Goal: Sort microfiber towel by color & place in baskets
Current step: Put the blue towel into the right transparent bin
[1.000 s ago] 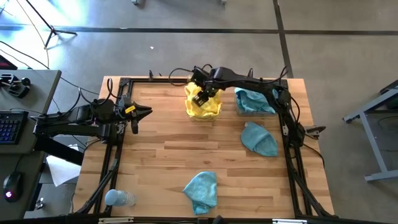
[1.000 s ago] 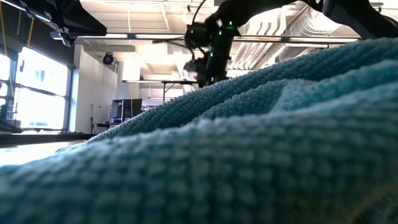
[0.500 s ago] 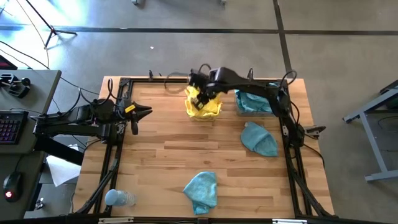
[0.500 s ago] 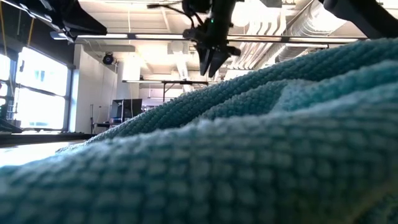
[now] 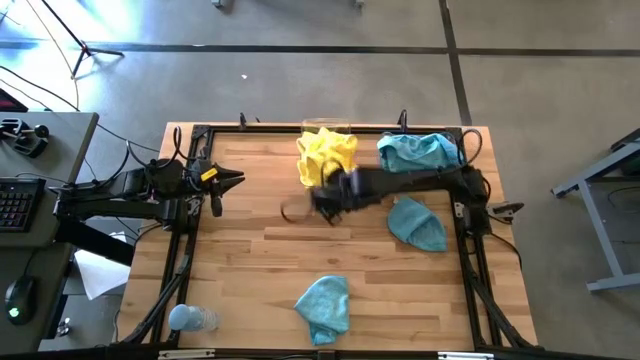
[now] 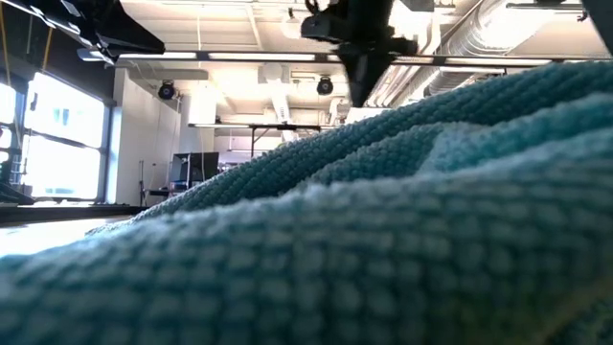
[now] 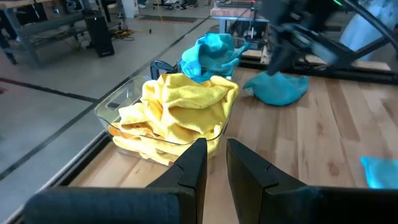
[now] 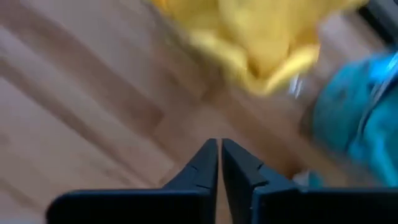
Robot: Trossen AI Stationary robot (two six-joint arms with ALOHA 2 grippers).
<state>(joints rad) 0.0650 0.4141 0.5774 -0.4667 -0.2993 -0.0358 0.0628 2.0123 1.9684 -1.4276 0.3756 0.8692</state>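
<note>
High view is showing the right tool [image 5: 330, 200] pulling back off the yellow basket [image 5: 325, 135] and swinging out over the bare worktop [image 5: 250, 260], just in front of the yellow pile [image 5: 326, 157]. Half a second ago it was sitting right on top of that pile, so the drop is looking done: the yellow towels are staying heaped in their bin at the far edge, nothing dangling from the arm. In the right wrist view the fingers [image 8: 202, 165] are sitting nearly touching with only a thin slit between them and no cloth in there, though that view is smeared by motion so I'm hedging a bit on that.

So for the task, yellow is looking sorted. Teal is only partly there: one teal cloth is bunched in the other basket [image 5: 418, 152] near the far right corner, one loose teal towel [image 5: 418, 223] is lying on the worktop just in front of it, and another teal towel [image 5: 323, 305] is lying well apart at the near edge, filling the low view. My guess is the arm is heading for one of those next.

The left tool [image 5: 232, 180] is hanging at the left side, its fingers [image 7: 194, 163] a narrow gap apart and holding nothing. A pale bottle [image 5: 186, 319] is lying at the near left corner, untouched.
</note>
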